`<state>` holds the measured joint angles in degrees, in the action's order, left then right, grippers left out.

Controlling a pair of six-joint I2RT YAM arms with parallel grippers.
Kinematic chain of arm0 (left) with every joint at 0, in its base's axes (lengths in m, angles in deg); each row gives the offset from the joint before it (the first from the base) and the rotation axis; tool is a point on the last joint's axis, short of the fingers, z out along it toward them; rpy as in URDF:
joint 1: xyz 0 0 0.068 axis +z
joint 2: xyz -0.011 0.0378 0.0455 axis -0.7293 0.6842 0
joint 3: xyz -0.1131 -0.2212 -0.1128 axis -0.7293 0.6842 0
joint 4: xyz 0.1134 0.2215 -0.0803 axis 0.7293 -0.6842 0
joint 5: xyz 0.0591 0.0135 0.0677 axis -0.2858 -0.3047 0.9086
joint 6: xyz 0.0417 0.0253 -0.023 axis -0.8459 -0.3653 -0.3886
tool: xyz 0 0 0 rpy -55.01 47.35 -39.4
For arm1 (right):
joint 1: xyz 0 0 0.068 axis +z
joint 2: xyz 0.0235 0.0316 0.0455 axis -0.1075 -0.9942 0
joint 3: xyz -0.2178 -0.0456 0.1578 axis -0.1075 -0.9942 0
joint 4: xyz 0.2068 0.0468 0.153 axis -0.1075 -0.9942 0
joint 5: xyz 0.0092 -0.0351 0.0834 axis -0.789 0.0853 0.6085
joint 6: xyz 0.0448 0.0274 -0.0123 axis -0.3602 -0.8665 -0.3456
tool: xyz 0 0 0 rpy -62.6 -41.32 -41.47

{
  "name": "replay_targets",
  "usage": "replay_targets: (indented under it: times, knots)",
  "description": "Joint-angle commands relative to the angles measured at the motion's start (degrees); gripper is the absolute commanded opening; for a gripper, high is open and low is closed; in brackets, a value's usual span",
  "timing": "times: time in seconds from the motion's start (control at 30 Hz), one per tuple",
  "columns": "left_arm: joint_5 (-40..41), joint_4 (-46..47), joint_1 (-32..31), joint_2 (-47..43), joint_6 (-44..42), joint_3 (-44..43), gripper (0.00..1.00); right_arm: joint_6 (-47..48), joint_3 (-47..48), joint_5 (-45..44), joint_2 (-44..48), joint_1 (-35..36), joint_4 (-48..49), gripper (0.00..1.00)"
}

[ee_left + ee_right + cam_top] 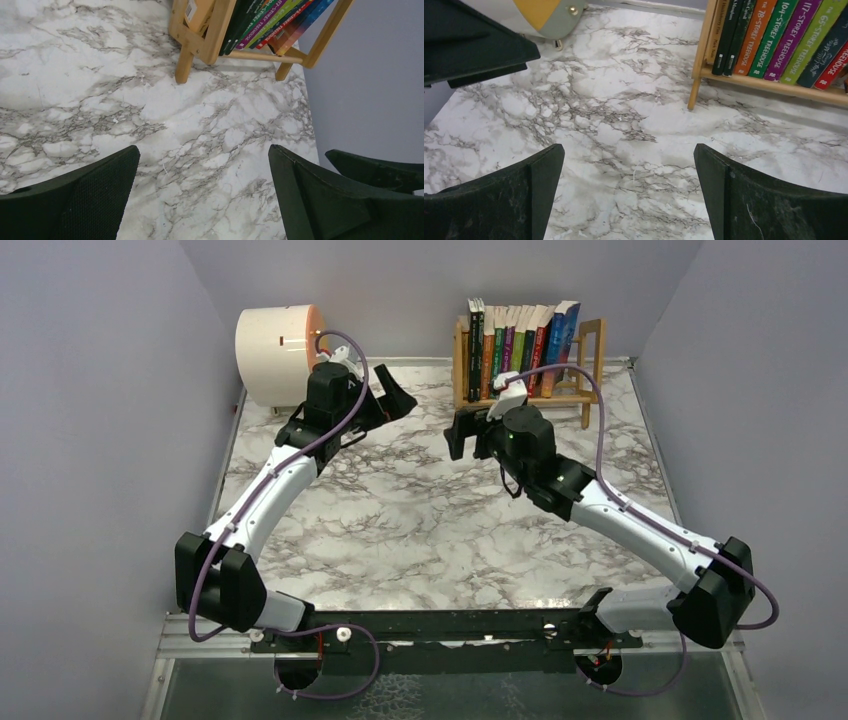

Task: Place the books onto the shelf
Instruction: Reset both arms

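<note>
I saw the books (520, 340) standing in a row on the shelf (586, 405) at the far edge of the worktop (400, 510). The left fingers (80, 200) and right fingers (504, 200) were spread wide, holding nothing, above the worktop.

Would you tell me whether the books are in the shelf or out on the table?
In the shelf: the books stand in a row between its end frames, spines outward, leaning slightly.
</note>
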<state>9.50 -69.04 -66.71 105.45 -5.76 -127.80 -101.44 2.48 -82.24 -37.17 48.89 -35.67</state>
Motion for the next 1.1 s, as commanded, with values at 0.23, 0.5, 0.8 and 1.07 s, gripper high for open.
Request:
replay_targets:
  times: [0.23,0.5,0.8,1.07]
  knots:
    - [0.39,12.61,-0.09,-5.63,1.59,10.89,0.99,0.07,-4.50,-2.50,0.16,5.26,7.61,1.00]
    - [-0.75,14.39,-0.08,-6.02,1.83,11.07,0.99,-0.39,-5.11,-4.20,-0.39,5.52,8.41,1.00]
    - [-0.58,17.88,-0.09,-7.06,2.14,13.57,0.99,-0.76,-4.33,-3.17,-1.45,5.88,9.79,1.00]
    - [-1.89,20.57,-0.18,-6.36,2.29,14.90,0.99,-0.86,-3.65,-3.58,-3.16,6.06,8.96,1.00]
